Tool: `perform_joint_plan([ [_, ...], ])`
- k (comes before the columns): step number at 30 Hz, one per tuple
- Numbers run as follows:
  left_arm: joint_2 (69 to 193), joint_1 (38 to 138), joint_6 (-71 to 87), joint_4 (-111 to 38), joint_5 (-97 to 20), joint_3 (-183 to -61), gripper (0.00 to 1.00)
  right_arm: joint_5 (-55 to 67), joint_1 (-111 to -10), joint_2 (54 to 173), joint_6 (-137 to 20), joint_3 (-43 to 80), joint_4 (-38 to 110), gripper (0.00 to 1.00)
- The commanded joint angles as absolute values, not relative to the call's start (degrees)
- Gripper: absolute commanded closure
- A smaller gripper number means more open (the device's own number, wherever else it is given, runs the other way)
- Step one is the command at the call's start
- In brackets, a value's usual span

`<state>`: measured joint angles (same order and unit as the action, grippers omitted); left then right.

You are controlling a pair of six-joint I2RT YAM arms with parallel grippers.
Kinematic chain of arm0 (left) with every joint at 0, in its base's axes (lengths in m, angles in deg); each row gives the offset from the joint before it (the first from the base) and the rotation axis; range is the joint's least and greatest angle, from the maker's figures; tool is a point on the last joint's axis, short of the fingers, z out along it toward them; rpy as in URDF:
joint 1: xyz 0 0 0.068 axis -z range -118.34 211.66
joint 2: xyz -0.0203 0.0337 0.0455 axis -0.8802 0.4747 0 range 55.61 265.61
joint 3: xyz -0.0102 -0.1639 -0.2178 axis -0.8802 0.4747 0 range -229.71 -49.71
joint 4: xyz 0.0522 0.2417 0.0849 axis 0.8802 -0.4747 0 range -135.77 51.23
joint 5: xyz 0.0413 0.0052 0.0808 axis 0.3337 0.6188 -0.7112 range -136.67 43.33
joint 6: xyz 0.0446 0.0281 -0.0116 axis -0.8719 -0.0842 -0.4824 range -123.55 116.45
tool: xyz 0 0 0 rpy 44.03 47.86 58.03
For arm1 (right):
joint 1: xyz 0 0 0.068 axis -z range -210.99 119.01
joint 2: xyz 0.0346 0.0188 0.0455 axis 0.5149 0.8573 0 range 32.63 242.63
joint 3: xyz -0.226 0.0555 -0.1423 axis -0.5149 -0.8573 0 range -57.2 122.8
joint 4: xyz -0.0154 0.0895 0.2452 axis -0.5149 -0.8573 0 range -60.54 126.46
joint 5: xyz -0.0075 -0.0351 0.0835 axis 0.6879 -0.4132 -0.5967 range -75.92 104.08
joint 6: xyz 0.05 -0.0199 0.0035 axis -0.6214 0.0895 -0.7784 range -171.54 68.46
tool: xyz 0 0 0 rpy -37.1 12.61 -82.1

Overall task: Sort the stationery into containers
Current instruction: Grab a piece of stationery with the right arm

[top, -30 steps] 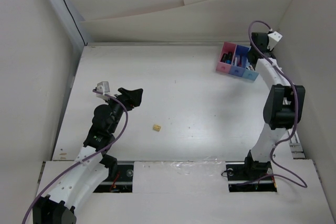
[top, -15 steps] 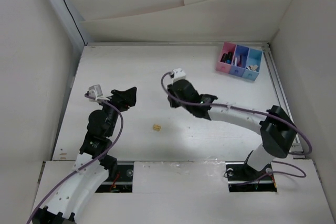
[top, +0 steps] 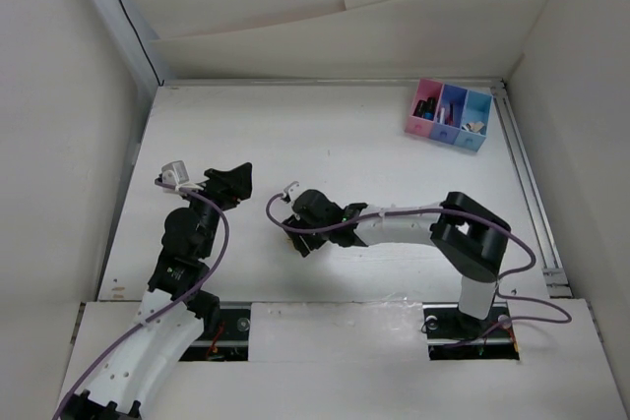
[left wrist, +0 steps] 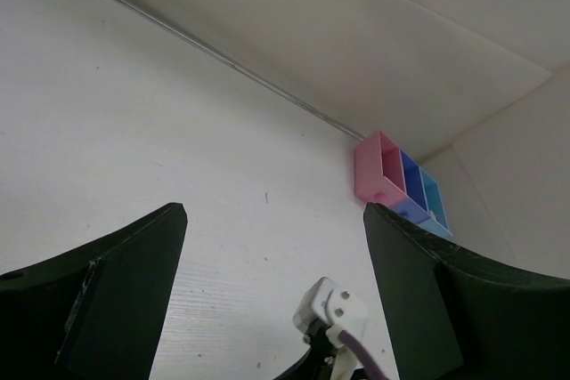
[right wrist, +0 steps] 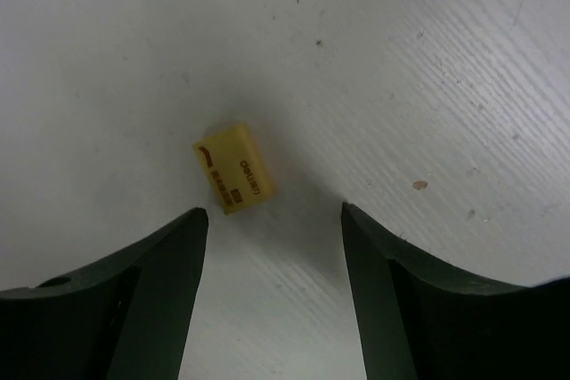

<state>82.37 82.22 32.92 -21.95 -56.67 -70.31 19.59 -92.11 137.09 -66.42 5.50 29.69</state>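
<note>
Right arm [top: 394,225] has swung away from the containers [top: 440,132] in the far right corner, where it was a second ago, and across to the near-middle of the surface [top: 374,164]. Right jaws are spread wide and empty, low over the yellow eraser [right wrist: 233,180]. The eraser lies flat on the surface just ahead of the gap, untouched. Looks like one drop is done and the next pick is starting — jaws probably need to move forward and down to straddle it. Left arm [top: 187,243] has barely shifted — left jaws wide apart, holding nothing, well apart from the containers. Containers already hold a few pieces.
</note>
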Motion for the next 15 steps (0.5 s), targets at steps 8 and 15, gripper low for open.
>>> perform_joint_plan([
  [8,81.71,82.32,32.92,-20.66,-57.31,-71.15,0.22,20.14,-94.36,142.04,-65.08,10.92,30.48,0.48],
  [15,81.18,82.32,32.92,-21.89,-59.76,-71.15,0.22,22.86,-94.89,141.88,-65.61,10.3,31.53,0.95],
])
